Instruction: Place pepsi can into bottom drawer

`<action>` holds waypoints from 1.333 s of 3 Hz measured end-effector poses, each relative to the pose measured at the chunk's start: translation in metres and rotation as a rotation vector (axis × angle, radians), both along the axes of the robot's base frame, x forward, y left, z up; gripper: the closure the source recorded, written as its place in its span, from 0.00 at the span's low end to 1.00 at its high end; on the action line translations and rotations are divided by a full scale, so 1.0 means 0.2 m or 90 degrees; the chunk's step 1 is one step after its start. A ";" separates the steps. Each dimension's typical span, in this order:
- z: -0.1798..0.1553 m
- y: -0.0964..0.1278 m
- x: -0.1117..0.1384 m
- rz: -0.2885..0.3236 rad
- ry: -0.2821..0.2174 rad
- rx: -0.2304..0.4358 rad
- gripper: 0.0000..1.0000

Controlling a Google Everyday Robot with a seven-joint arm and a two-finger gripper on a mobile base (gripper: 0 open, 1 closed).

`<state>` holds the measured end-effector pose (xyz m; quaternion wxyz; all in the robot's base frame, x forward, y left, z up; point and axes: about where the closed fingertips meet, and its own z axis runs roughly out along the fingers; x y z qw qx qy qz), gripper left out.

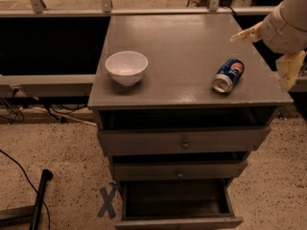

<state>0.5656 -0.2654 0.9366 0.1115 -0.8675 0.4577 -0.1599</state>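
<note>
Pepsi can (228, 75) lies between bowl (126, 67) and gripper (261, 63).

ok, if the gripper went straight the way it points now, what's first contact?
Probably the pepsi can, lying on its side on the cabinet top. The gripper, open at the picture's right edge, points toward it. Depth is unclear, so it might miss.

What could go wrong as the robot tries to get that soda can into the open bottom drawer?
The pepsi can lies on its side near the cabinet top's front right edge; a nudge from the open gripper to its right might roll it off. The bottom drawer sits open under two drawers that jut out slightly, so the can could bump them on the way down.
</note>
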 end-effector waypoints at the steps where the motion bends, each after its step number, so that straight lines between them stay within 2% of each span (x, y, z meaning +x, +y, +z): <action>1: -0.09 0.04 0.16 0.031 0.031 -0.003 0.00; 2: -0.15 0.10 0.28 0.075 0.050 -0.006 0.00; 3: -0.23 0.14 0.35 0.131 0.074 -0.020 0.00; 4: -0.32 0.14 0.37 0.195 0.096 -0.029 0.00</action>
